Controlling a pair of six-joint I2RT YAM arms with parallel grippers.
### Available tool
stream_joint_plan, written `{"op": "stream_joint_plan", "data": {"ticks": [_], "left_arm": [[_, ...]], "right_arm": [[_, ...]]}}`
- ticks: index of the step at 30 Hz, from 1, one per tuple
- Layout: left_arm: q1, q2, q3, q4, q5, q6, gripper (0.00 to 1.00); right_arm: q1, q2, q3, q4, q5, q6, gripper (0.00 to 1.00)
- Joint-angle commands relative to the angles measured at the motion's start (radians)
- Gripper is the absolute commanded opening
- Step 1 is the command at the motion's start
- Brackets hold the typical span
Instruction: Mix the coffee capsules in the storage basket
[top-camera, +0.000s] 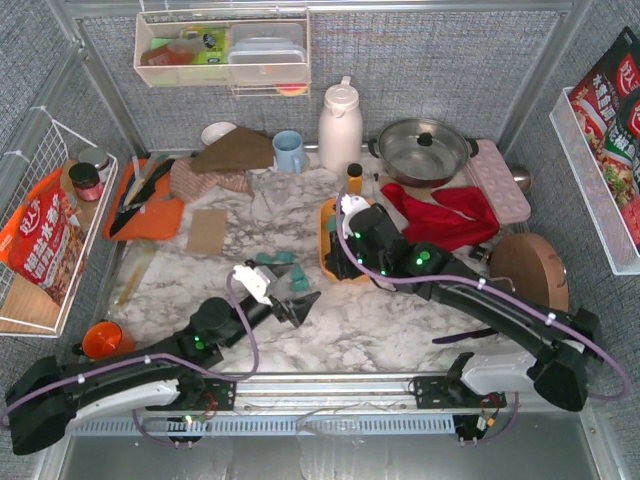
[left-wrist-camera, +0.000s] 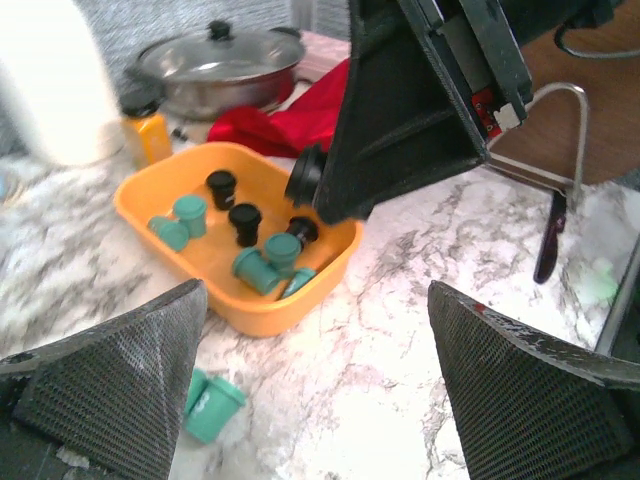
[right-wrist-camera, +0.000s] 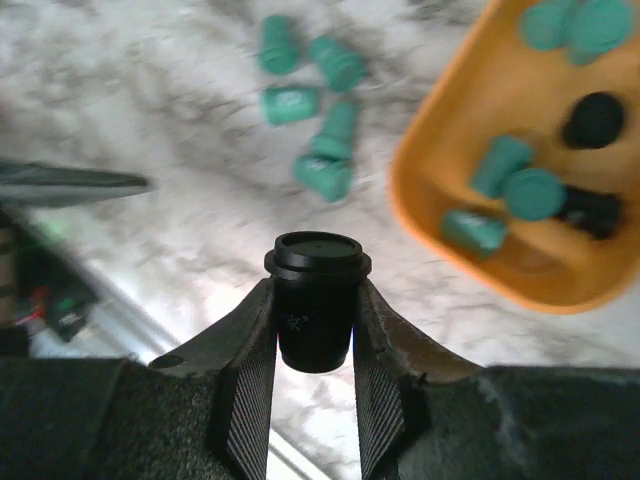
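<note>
The orange storage basket (left-wrist-camera: 245, 312) stands on the marble table and holds several teal and black coffee capsules (left-wrist-camera: 262, 262). My right gripper (right-wrist-camera: 315, 335) is shut on a black capsule (right-wrist-camera: 317, 300), upright, lid up, hanging over the basket's near right rim, where the left wrist view shows the capsule (left-wrist-camera: 306, 176) too. Several teal capsules (right-wrist-camera: 322, 150) lie loose on the table to the left of the basket (right-wrist-camera: 500, 95). My left gripper (left-wrist-camera: 320, 400) stands wide open and empty well above the table, with a teal capsule (left-wrist-camera: 212, 405) by its left finger. From above, the right gripper (top-camera: 345, 255) hides most of the basket (top-camera: 325, 235).
Behind the basket are a red cloth (top-camera: 440, 215), a lidded steel pot (top-camera: 425, 150), a small yellow bottle (top-camera: 354, 178), a white jug (top-camera: 340, 125) and a pink egg tray (top-camera: 498, 180). An orange cutting board (top-camera: 145, 205) lies far left, an orange cup (top-camera: 100, 340) near left.
</note>
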Motion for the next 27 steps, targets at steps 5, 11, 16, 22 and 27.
{"op": "stream_joint_plan", "data": {"ticks": [5,11,16,22,27], "left_arm": [[0.003,-0.168,0.079,-0.515,-0.475,-0.418,0.99],[0.004,-0.199,0.165,-0.802,-0.625,-0.635,0.99],[0.005,-0.152,0.240,-0.950,-0.641,-0.729,0.99],[0.005,-0.055,0.308,-1.021,-0.637,-0.760,0.99],[0.005,0.031,0.332,-1.006,-0.609,-0.768,0.99]], "right_arm": [[-0.087,0.172,0.050,-0.043,0.303,-0.198,0.00],[-0.189,0.312,0.085,-0.016,0.240,-0.187,0.00],[-0.247,0.415,0.121,-0.011,0.186,-0.172,0.09],[-0.271,0.470,0.142,-0.023,0.160,-0.162,0.57],[-0.271,0.447,0.144,-0.041,0.171,-0.162,0.71]]}}
